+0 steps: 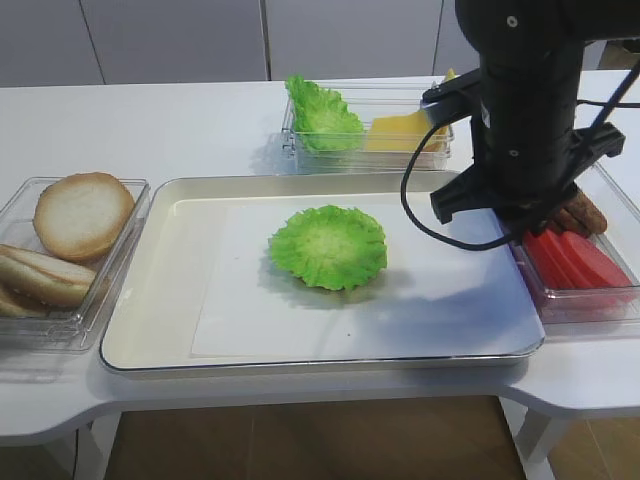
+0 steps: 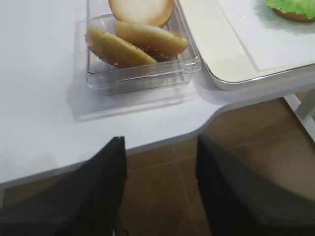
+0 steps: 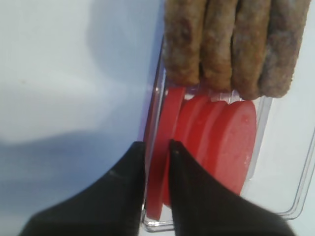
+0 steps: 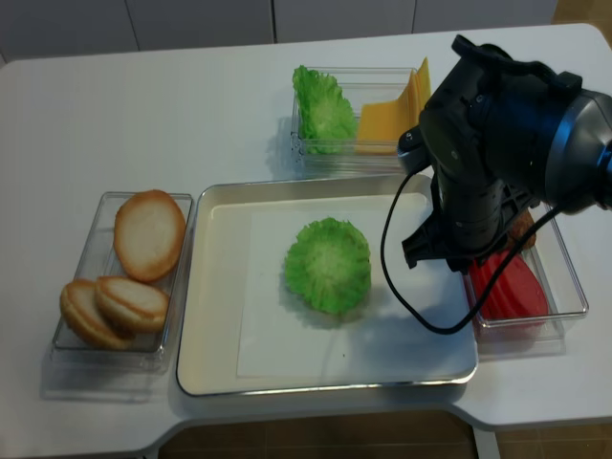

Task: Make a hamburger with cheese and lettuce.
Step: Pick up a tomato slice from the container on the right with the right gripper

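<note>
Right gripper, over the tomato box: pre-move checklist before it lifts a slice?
1. Right gripper astride the leftmost tomato slice: ok, one jaw on each side.
2. Jaws clamped on the slice: cannot tell.
3. Neighbouring slices apart from the jaws: not ok, they lean close.
4. Lettuce on the tray, ready as drop spot: ok.
5. Left gripper out of the way: ok, open past the table edge.

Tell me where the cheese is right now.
The cheese sits in the clear container behind the tray, right of the spare lettuce leaf, in the exterior high view.
</note>
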Robot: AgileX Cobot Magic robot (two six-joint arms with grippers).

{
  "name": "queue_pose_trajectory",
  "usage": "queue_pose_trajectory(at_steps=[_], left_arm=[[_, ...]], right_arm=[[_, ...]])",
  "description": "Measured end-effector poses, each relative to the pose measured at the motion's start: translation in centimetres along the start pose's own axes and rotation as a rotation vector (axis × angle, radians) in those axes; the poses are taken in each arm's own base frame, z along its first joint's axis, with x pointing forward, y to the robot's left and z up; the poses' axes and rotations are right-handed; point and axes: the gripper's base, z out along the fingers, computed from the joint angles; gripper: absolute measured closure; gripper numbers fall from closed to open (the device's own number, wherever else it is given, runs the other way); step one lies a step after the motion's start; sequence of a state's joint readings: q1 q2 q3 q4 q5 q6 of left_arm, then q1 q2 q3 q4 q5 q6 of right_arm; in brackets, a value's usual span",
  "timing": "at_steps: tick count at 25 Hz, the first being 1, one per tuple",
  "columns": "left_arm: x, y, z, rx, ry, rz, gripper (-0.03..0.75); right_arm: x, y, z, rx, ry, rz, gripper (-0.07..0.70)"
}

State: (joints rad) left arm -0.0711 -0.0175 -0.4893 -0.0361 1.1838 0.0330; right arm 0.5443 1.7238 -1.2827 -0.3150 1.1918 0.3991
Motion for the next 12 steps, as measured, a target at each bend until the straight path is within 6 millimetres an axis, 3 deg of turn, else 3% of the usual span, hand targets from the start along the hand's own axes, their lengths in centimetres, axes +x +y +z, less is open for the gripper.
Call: queue_pose_trajectory(at_steps=[4,12], left_arm=[[0.00,0.00,0.00,0.000,0.000,0.000,0.373],[0.00,0.00,0.00,0.000,0.000,0.000,0.373]], right_arm=[[-0.01,0.01,0.00,-0.001,-0.001,0.000,0.570],[-0.02,-0.01,0.00,0.001,-0.002,-0.003,0.579]])
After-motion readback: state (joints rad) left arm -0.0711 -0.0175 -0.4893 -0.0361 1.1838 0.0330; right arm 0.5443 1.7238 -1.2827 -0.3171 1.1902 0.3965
